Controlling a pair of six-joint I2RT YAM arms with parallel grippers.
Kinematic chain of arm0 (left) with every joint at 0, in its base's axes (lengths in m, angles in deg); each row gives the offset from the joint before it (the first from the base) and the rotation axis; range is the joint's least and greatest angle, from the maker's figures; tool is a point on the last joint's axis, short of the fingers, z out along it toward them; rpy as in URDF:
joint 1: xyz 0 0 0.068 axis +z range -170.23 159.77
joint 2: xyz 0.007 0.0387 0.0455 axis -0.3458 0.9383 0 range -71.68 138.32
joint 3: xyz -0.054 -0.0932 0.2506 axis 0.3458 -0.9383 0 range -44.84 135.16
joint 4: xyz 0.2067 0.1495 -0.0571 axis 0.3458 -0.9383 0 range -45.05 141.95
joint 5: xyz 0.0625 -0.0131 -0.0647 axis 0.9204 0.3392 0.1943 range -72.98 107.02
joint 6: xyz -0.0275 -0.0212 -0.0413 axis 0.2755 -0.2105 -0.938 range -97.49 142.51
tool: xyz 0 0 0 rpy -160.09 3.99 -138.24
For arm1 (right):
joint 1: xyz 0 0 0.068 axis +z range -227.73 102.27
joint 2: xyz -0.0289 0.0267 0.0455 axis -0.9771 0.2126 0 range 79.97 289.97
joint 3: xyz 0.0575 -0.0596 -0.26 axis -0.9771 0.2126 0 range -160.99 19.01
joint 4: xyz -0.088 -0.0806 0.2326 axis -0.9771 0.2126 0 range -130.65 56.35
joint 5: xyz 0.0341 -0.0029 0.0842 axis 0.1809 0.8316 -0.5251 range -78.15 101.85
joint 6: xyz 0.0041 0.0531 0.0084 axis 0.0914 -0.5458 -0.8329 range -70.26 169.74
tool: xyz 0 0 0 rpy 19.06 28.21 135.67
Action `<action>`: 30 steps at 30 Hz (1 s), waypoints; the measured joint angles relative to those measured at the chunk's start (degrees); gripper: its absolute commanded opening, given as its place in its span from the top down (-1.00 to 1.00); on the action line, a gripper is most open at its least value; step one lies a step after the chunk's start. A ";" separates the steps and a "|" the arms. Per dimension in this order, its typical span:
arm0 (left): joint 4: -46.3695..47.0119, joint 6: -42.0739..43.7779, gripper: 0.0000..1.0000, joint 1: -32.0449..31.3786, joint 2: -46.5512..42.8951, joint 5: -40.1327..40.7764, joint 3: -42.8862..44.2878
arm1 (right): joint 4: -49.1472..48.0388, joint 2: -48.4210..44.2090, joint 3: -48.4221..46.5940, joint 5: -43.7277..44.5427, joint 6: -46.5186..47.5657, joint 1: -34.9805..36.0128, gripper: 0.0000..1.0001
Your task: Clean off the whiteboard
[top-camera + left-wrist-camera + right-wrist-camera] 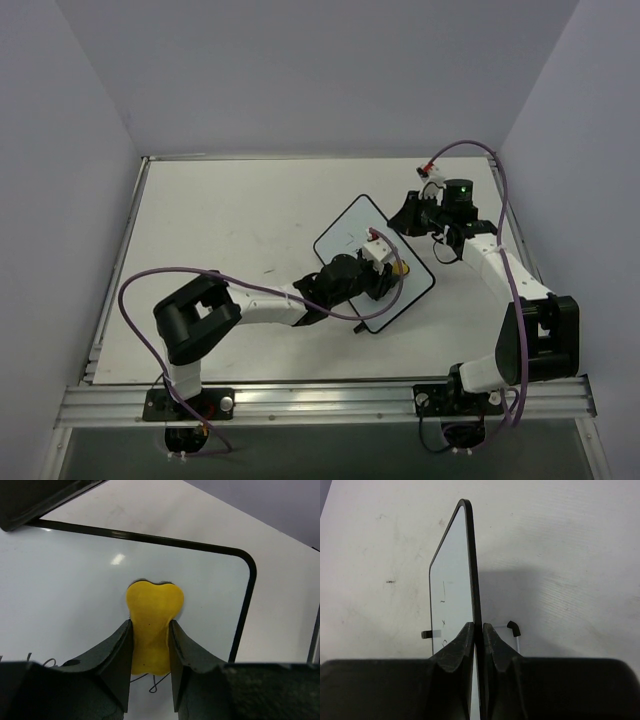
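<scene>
The whiteboard (350, 238) lies tilted near the table's middle, white with a thin black frame. My left gripper (392, 272) is over its right part, shut on the yellow bone-shaped eraser (401, 268). In the left wrist view the eraser (154, 611) is pinched between the fingers of the left gripper (150, 626) and pressed flat on the whiteboard (75, 580), with a thin dark scribble (155, 682) just behind it. My right gripper (408, 220) is shut on the board's far right edge. In the right wrist view the whiteboard (454, 580), bearing faint marks, runs edge-on into the right gripper (477, 628).
The board rests on a pale table (220, 220) enclosed by grey walls on the left, back and right. A metal rail (320, 402) carries both arm bases along the near edge. Small black feet (513, 626) stick out from the board's sides.
</scene>
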 measured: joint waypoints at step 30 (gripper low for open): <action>2.89 -5.75 0.95 11.13 -0.87 -0.26 -5.20 | 0.20 0.00 0.11 -0.61 0.52 0.55 1.00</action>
